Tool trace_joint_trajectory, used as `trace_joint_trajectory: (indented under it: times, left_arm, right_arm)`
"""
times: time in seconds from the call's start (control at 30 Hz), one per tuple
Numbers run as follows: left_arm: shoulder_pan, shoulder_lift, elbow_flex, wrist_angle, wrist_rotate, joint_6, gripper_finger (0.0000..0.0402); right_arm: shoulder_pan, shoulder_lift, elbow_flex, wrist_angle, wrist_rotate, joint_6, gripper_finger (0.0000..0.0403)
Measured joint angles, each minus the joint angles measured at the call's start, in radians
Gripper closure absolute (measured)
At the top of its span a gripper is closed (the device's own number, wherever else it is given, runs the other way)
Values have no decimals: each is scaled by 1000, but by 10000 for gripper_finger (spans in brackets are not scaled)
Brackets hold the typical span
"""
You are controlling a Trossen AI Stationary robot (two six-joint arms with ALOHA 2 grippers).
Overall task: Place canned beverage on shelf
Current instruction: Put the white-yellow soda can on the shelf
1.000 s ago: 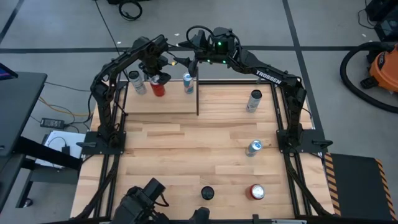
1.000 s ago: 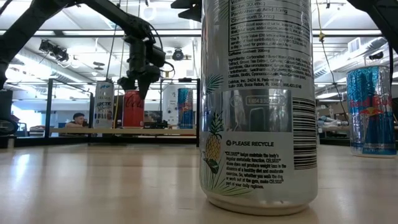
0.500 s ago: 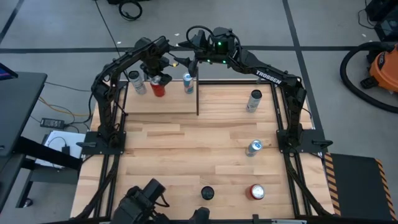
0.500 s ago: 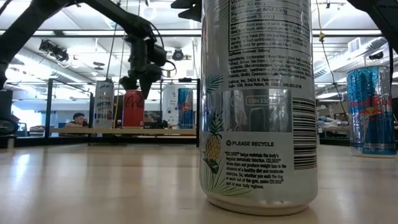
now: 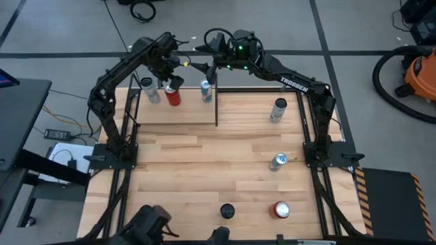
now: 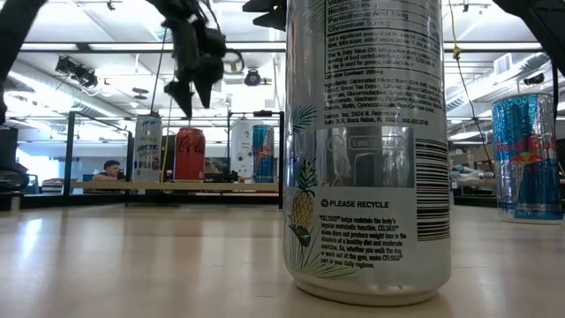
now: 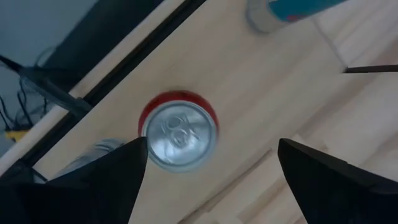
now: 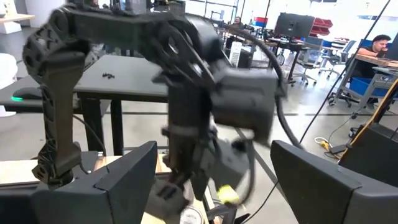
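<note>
A red canned beverage point(image 5: 173, 97) stands upright on its base on the shelf point(image 5: 184, 114), a pale board in black uprights at the table's far left. My left gripper point(image 6: 191, 92) hangs open above the can, pointing down, clear of its top. The left wrist view looks down on the can's silver lid point(image 7: 179, 132) between the spread fingers of my left gripper point(image 7: 208, 148). My right gripper point(image 5: 197, 66) waits open and level above the shelf's far right corner, facing the left arm. Its fingers point(image 8: 124, 180) have nothing between them.
A white can point(image 5: 150, 90) and a blue can point(image 5: 206, 90) flank the red one on the shelf. Several more cans stand on the tabletop to the right: point(image 5: 278, 109), point(image 5: 278, 161), point(image 5: 281, 209). A tall can point(image 6: 366, 150) rises right before the low camera.
My left gripper has risen straight off the red can's top and drawn a little toward the table's far left. The can stays upright on the shelf where it was.
</note>
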Motion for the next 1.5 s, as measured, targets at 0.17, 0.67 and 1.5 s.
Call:
trace_joint_trajectory:
  times: [0.17, 0.67, 1.5]
  left_arm:
    - [-22, -81, 1, 0, 1, 5, 42]
    - [-186, -280, 1, -37, 2, -31, 42]
    - [-407, -329, 1, -144, -2, -80, 42]
  right_arm:
    - [0, 0, 0, 0, 0, 0, 80]
    - [1, 0, 0, 53, 0, 4, 80]
    - [47, -76, 0, -404, -164, 342, 80]
